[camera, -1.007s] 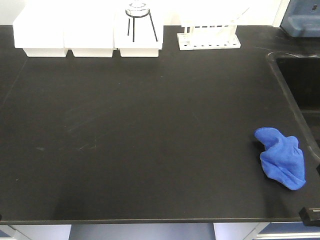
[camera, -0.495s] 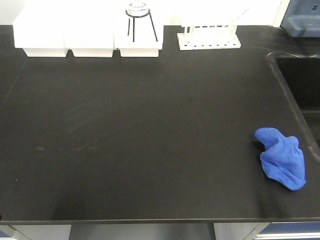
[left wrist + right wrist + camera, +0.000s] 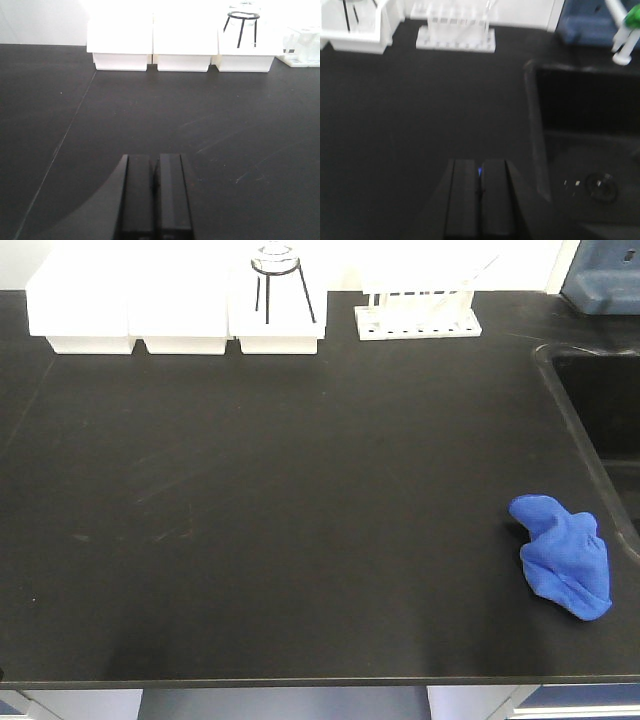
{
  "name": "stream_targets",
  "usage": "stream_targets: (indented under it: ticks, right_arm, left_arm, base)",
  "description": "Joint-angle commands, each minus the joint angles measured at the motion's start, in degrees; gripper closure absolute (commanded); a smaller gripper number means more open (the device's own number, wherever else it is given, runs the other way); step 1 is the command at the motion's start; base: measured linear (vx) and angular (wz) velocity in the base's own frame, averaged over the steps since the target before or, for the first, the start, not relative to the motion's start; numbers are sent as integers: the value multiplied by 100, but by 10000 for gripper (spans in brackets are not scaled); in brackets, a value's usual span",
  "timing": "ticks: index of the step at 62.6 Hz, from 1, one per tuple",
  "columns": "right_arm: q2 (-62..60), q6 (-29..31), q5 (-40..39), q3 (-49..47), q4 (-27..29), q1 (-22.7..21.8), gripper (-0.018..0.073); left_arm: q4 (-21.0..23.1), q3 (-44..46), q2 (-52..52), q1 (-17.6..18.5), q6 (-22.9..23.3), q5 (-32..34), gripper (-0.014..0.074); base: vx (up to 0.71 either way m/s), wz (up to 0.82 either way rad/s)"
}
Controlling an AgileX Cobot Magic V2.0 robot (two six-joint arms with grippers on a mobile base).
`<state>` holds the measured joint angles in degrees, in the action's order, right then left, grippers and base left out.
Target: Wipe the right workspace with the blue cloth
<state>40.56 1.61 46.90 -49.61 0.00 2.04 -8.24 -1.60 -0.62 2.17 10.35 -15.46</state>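
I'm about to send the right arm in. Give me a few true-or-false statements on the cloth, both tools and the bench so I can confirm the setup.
1. The blue cloth lies crumpled on the benchtop, close to the sink. True.
2. The left tool is wide open. False: its fingers are pressed together.
3. The right tool is holding the cloth up off the bench. False: it is shut, and the front view shows the cloth lying free with no tool on it.
4. A tube rack stands at the back edge, to the right of the white bins. True.
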Motion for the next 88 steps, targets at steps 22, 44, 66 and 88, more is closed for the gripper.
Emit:
stream_targets:
  ticks: [22,44,66,88]
  right_arm:
    - [1246,-16,458,-347,103,-27,508]
    - [1633,-16,644,-347,0,-27,50]
    - [2748,-62,583,-347,-308,-27,-89]
    - [4432,-211,-8,-347,-454,-27,-19]
  left_arm:
    - [-6,-174,-90,25,49,491,602]
    - [-6,-174,-90,25,49,491,602]
    - [-6,-174,-90,25,49,491,602]
    - [-6,-174,-90,25,49,491,602]
  base:
    - [0,0]
    - [0,0]
    - [0,0]
    - [0,0]
